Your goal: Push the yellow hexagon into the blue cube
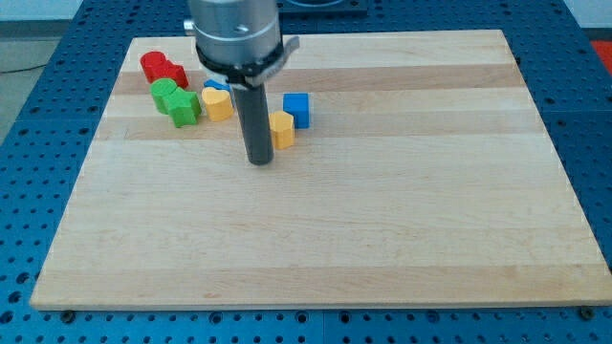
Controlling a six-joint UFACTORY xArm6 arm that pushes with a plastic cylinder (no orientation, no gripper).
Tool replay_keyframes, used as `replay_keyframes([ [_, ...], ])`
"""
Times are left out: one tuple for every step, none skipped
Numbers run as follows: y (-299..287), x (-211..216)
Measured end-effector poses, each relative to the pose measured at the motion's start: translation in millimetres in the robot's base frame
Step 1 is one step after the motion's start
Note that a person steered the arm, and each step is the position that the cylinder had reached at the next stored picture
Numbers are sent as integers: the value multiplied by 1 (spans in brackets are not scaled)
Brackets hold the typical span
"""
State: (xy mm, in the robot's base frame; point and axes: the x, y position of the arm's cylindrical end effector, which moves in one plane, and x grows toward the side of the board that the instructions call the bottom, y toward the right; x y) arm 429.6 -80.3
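Single camera view of a wooden board (pixel 325 229) resting on a blue perforated surface (pixel 29 143). The arm carries no pincer, so no spread or pressed-together state applies; it ends in a dark rod whose lower end, my tip (pixel 260 161), stands on the board a little toward the view's top-left of the board's middle.

The yellow hexagon (pixel 282 128) lies just to the view's right of the rod, slightly above my tip, and appears to touch the rod's side; whether my tip itself makes contact cannot be told. The block is compact, with no clear long axis, and its heading cannot be made out; its left edge is hidden by the rod. The blue cube (pixel 297 109) sits just to the view's upper right of the hexagon, the two blocks touching or nearly so. Rod, hexagon and cube thus lie along a short diagonal rising toward the view's right.

To the view's left of the rod stands a second yellow block (pixel 218 103), with a sliver of another blue block (pixel 214 86) showing behind it. Further left lie two green blocks (pixel 176 101), close together, and above them two red blocks (pixel 163 69) near the board's top-left corner.
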Motion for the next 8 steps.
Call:
replay_keyframes([
  [-4,-39],
  [2,-66],
  [23,-74],
  [66,-74],
  [51,-70],
  [-1,-51],
  [-14,0],
  [8,19],
])
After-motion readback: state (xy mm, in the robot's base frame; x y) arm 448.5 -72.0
